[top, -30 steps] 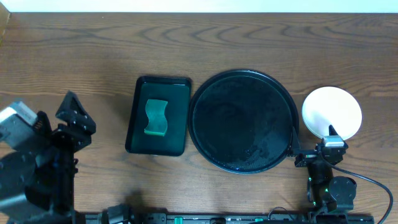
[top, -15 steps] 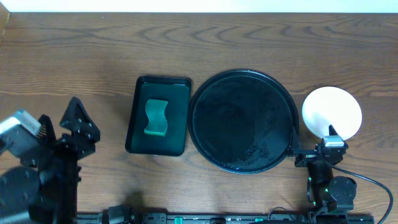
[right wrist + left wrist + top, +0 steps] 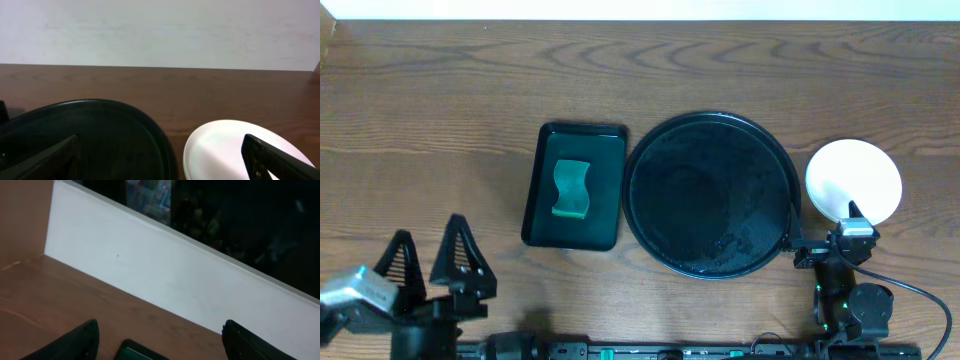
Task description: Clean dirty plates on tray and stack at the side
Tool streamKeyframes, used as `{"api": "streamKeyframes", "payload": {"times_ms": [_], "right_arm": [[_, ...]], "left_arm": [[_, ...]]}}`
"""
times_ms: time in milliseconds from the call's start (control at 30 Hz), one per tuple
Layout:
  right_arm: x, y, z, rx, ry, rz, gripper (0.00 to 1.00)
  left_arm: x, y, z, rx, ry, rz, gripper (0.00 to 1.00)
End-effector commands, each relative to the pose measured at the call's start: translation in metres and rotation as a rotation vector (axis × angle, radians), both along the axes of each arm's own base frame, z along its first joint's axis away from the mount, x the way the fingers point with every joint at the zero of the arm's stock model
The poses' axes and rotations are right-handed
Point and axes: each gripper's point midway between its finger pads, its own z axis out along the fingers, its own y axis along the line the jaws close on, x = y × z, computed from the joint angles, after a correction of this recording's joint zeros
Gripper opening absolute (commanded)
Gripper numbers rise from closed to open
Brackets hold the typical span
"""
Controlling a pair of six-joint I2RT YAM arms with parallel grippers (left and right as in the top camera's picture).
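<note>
White on top, the plates [image 3: 853,178] sit on the table [image 3: 440,100] just right of the glossy black tray [image 3: 710,195], close to its rim; how many lie under the top one I cannot tell. Just left of the tray lies a small tray [image 3: 542,215] with a green sponge [image 3: 572,188] in it. The right fingers [image 3: 280,161] stand wide apart at the plates' near edge, holding nothing, and the left fingers [image 3: 458,258], well off at the near left corner, are likewise spread wide and empty.

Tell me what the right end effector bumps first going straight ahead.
Likely the white wall at the back: the right end effector points about level, above the white plate and the black tray. Depth is unclear.
</note>
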Motion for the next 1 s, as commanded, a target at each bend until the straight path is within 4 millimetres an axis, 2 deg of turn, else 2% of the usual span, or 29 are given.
{"api": "streamKeyframes", "payload": {"times_ms": [0,133,333,500,633,767,967], "right_arm": [[0.0,-0.004,-0.001,-0.008,0.001,-0.017,0.99],[0.0,-0.004,-0.001,-0.008,0.001,-0.017,0.99],[0.0,-0.004,-0.001,-0.008,0.001,-0.017,0.99],[0.0,-0.004,-0.001,-0.008,0.0,-0.017,0.99],[0.0,-0.004,-0.001,-0.008,0.0,-0.017,0.99],[0.0,-0.004,-0.001,-0.008,0.001,-0.017,0.99],[0.0,-0.004,-0.001,-0.008,0.001,-0.017,0.99]], "left_arm": [[-0.01,-0.004,-0.011,-0.002,-0.023,-0.021,0.79],[-0.025,-0.009,-0.027,0.001,-0.059,-0.049,0.79],[-0.035,-0.012,-0.048,0.002,-0.095,-0.081,0.79],[-0.027,-0.01,-0.062,-0.001,-0.067,-0.076,0.79],[-0.027,-0.008,-0.063,-0.002,-0.064,-0.068,0.79],[-0.028,-0.005,-0.049,0.0,-0.122,-0.045,0.79],[-0.043,-0.003,0.009,0.006,-0.368,-0.033,0.79]]}}
